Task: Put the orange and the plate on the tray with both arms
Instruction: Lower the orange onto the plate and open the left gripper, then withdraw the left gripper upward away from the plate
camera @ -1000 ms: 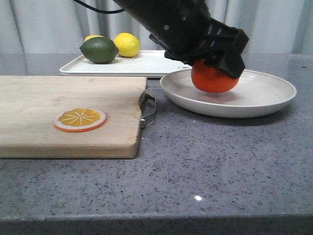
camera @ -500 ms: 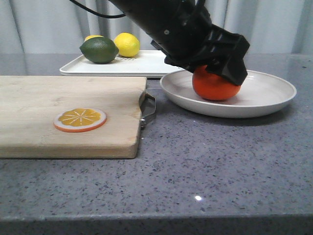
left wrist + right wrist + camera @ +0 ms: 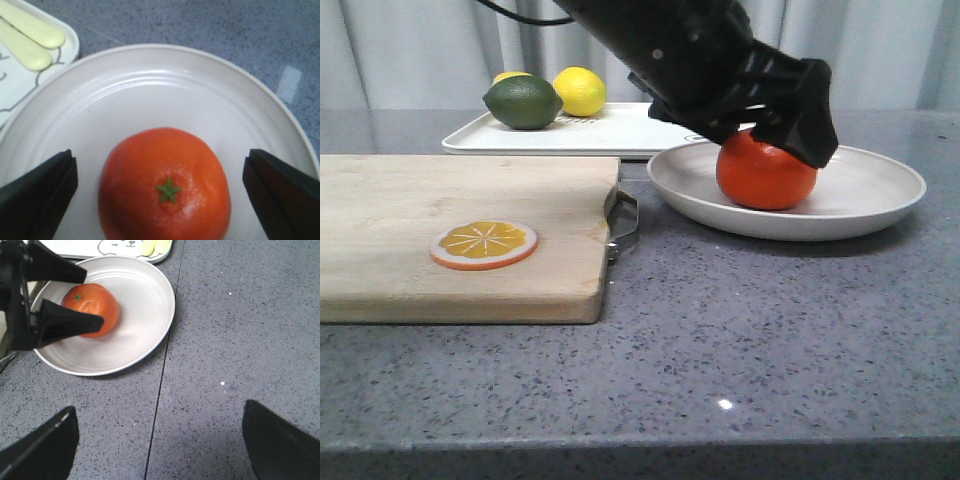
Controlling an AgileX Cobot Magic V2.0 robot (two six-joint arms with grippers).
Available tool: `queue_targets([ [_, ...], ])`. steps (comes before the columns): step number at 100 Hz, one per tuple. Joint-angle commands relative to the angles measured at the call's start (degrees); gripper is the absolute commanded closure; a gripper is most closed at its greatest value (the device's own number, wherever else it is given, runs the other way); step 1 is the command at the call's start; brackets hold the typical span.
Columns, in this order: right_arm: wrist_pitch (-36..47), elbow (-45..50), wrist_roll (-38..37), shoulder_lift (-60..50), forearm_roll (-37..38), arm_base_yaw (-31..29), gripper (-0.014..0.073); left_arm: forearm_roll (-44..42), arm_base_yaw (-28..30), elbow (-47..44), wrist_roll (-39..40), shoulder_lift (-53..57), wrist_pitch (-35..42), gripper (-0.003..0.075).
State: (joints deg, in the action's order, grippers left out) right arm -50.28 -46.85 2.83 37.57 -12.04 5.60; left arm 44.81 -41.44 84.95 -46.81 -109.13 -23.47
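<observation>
Step in hand: the orange [image 3: 766, 177] sits in the plate [image 3: 865, 195], stem mark up; judged from this, the release into the plate is done and carrying the plate to the tray [image 3: 610, 130] is not yet done.
Left gripper [image 3: 160, 192]: spread wide, 1 finger on each side of the orange with plate surface showing between finger and fruit in the left wrist view; it holds nothing.
Right gripper [image 3: 160, 445]: fingers wide apart, nothing between them, over bare counter [image 3: 740, 340] near the plate's rim.
Orange, place: on the plate, off its centre, toward the cutting board [image 3: 460, 235] side.
Plate, place: on the counter just in front of the tray; their rims look very close, contact cannot be told.
Tray, place: behind the plate, carrying a lime [image 3: 523, 102] and a lemon [image 3: 580, 91] at its end away from the plate.
Next move calls for: the left arm clearing the fruit, then a grip on the plate's rim, likely by the right arm; the plate needs to be kept level so the round orange does not roll.
Risk: a lemon and a lime already occupy part of the tray.
Other: an orange slice [image 3: 484, 244] lies on the cutting board.
Writing: no brand or words readable; the tray shows only a faint line drawing.
</observation>
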Motion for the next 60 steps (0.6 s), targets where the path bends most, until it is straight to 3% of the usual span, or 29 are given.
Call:
queue_targets([
  [1, 3.35, -1.9, 0.79, 0.42, 0.46, -0.39, -0.006, 0.95, 0.23, 1.88, 0.51, 5.9, 1.67, 0.0077],
  [32, 3.23, -1.9, 0.79, 0.42, 0.69, -0.39, -0.006, -0.96, 3.81, -0.7, 2.86, 16.89, 3.03, 0.0079],
  [60, 3.23, -1.9, 0.79, 0.42, 0.69, -0.39, -0.006, -1.2, 8.87, -15.65, 2.94, 32.04, 9.06, 0.0079],
])
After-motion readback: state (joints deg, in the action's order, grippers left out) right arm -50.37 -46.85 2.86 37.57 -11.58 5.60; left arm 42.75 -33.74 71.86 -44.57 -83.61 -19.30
